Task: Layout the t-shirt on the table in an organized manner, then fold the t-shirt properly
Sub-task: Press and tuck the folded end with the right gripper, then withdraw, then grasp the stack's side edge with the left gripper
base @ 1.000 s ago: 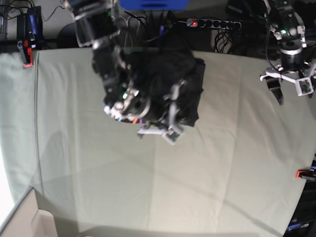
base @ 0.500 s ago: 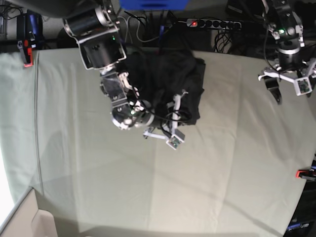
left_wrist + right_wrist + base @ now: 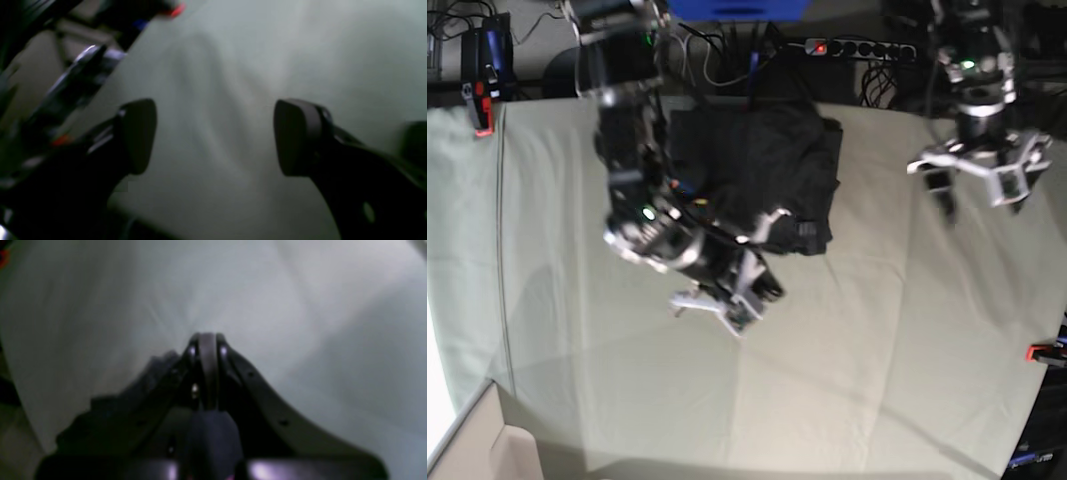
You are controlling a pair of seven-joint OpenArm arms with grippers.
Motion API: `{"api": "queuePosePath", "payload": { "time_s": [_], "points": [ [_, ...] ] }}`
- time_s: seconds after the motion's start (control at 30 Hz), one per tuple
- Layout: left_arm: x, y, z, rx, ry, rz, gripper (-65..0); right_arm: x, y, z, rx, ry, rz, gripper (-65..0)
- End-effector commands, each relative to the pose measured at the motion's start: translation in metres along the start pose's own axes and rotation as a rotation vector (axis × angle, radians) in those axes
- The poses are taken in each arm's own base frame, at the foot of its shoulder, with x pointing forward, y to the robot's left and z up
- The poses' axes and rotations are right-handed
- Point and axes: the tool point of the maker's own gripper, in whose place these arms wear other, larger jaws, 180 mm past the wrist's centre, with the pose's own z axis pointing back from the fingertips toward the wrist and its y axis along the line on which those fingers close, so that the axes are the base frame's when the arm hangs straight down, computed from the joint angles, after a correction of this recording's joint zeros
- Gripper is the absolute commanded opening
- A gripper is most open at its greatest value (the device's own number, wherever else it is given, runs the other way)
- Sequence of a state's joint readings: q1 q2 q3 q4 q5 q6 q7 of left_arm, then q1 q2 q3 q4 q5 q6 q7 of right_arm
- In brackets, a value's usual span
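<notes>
The dark t-shirt (image 3: 767, 165) lies folded in a flat, rough rectangle at the back middle of the table (image 3: 877, 350). My right gripper (image 3: 727, 298) hangs just in front of the shirt's near-left edge. In the right wrist view the right gripper (image 3: 206, 340) is shut, its tips over bare table (image 3: 283, 290). A ragged dark cloth shape (image 3: 126, 400) shows beside its left finger, and I cannot tell whether any of it is pinched. My left gripper (image 3: 977, 190) hovers open over the back right of the table, apart from the shirt. Between the left gripper's (image 3: 213, 133) spread pads is only table cloth (image 3: 233, 50).
Red clamps sit at the table's back left corner (image 3: 482, 115) and right edge (image 3: 1042, 352). A power strip (image 3: 857, 47) and cables lie behind the back edge. A pale box corner (image 3: 477, 440) stands at the front left. A red-tipped clamp (image 3: 173, 10) shows blurred beyond the table's edge.
The right arm has swung forward and left, off the shirt, with its gripper still shut. The left gripper has shifted left toward the shirt. The shirt has barely moved.
</notes>
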State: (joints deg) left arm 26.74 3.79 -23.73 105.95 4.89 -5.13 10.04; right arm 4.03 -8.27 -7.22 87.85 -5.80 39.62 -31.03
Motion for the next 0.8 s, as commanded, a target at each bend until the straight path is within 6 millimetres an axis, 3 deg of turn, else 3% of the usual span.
{"api": "queuePosePath", "payload": {
  "time_s": [0.0,0.1,0.2,0.27,0.37,0.53,0.63,0.77],
  "points": [
    [0.011,-0.011,0.004,-0.029,-0.038,0.000,-8.3,0.022,-0.011,0.012,-0.031,-0.075,0.016,-65.0],
    [0.013,-0.059,0.007,-0.156,-0.044,0.018,-3.4,0.004,-0.036,0.038,-0.114,-0.044,0.022,-65.0],
    [0.010,-0.099,0.016,-0.261,-0.031,0.035,-2.6,-0.025,-0.065,0.067,-0.203,0.009,0.008,-65.0],
    [0.000,-0.128,0.023,-0.338,-0.004,0.044,-2.6,-0.042,-0.083,0.084,-0.260,0.042,-0.009,-65.0],
    [-0.019,-0.153,0.027,-0.398,0.046,0.051,-2.6,-0.067,-0.103,0.106,-0.329,0.089,-0.042,-65.0],
    [-0.033,-0.161,0.023,-0.423,0.099,0.164,-2.6,-0.091,-0.116,0.128,-0.391,0.128,-0.092,-65.0],
    [-0.041,-0.141,0.013,-0.400,0.124,0.224,-2.6,-0.101,-0.119,0.136,-0.411,0.140,-0.112,-65.0],
    [-0.048,-0.129,-0.003,-0.394,0.150,0.292,-2.6,-0.109,-0.114,0.137,-0.403,0.158,-0.121,-65.0]
  ]
}}
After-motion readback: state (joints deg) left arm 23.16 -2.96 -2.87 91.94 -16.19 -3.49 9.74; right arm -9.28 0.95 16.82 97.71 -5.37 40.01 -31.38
